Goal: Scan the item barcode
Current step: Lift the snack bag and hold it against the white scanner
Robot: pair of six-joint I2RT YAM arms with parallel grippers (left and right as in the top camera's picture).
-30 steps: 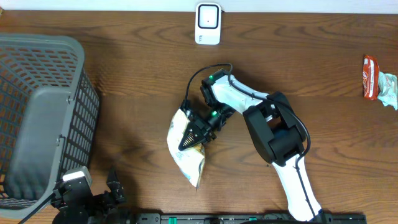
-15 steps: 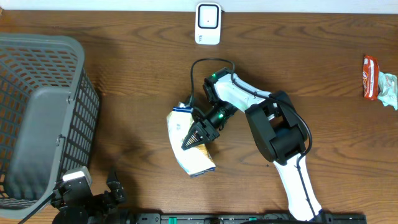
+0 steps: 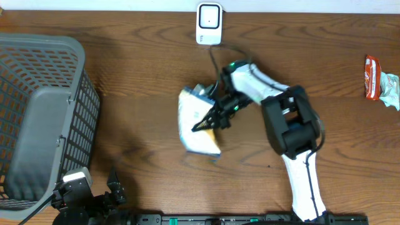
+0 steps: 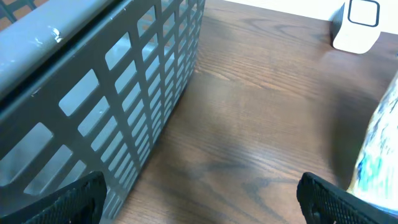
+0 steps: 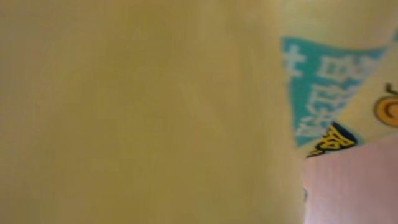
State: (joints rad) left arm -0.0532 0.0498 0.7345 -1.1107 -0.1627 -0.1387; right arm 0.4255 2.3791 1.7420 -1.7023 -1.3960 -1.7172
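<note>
Now right hand (image 3: 201,125), clamped on crinkly yellow-white snack packet (image 3: 189,112), has carried it toward white box scanner (image 3: 209,24) ahead; scan pending.

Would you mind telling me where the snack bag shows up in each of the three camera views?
Overhead: the bag is mid-table, below the scanner.
Left wrist: a blurred strip of the bag shows at the right edge.
Right wrist: the bag fills nearly the whole frame, mostly yellow.
Shared landmark: the white scanner, top centre overhead and top right in the left wrist; the right wrist does not show it.
</note>
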